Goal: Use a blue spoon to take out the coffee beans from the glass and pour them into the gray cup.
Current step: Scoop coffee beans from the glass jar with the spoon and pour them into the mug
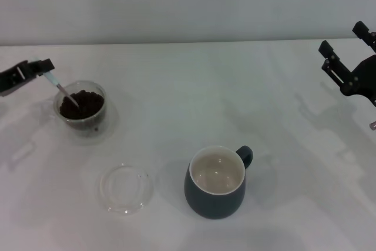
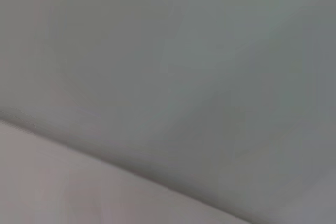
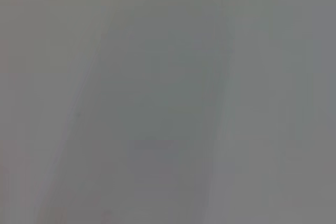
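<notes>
Head view. Left gripper (image 1: 42,67), at the left edge of the frame, has its fingers pinching the blue spoon (image 1: 54,80) by the handle; the spoon slants down, its bowl among the coffee beans (image 1: 83,104) in the glass (image 1: 81,110). A clear glass dish (image 1: 126,188) lies lower centre-left on the table (image 1: 188,86); the gray cup (image 1: 216,181) stands lower centre. Right gripper (image 1: 343,51), at the upper right edge, hangs with fingers spread.

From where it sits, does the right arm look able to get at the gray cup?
Probably yes. The right hand hangs at the table's far right edge, and only bare tabletop shows between it and the gray cup, whose handle faces that side.
</notes>
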`<state>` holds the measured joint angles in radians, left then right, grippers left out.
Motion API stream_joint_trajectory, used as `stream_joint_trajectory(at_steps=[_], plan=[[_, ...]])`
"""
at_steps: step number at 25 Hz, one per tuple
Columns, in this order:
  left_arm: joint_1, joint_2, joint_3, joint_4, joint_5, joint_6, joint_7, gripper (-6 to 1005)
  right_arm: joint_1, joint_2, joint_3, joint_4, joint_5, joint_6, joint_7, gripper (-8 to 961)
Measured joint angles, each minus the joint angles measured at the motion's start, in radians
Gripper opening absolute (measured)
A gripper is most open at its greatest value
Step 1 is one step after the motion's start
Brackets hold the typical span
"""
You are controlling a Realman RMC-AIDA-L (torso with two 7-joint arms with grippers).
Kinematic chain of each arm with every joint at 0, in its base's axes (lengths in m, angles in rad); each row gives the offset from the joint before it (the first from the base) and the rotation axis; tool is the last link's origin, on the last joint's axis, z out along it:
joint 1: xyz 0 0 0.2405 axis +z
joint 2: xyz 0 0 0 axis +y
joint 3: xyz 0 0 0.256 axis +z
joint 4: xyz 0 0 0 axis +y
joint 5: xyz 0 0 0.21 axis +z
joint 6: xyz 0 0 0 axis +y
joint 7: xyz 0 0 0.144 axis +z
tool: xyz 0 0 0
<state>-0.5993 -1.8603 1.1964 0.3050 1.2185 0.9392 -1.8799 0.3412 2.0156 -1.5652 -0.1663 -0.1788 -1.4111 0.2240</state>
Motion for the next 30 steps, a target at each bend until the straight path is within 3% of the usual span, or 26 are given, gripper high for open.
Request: stream_joint_trajectory(at_steps=[8,10,30], plan=[[0.022,-0.014,-0.008,-0.006,-0.006,0.013,-0.058,129,0.001,0.0,-0.007,-0.002,0.003,-0.007,0.0,737],[0.055,-0.019,-0.032,0.013,-0.021,0.032,-0.077,129,0.001,0.0,-0.007,-0.002,0.003,-0.008,0.0,737],[0.138,-0.032,-0.072,0.009,-0.136,0.125,-0.087,129,0.006,0.0,-0.006,-0.006,0.004,0.003,0.0,737]])
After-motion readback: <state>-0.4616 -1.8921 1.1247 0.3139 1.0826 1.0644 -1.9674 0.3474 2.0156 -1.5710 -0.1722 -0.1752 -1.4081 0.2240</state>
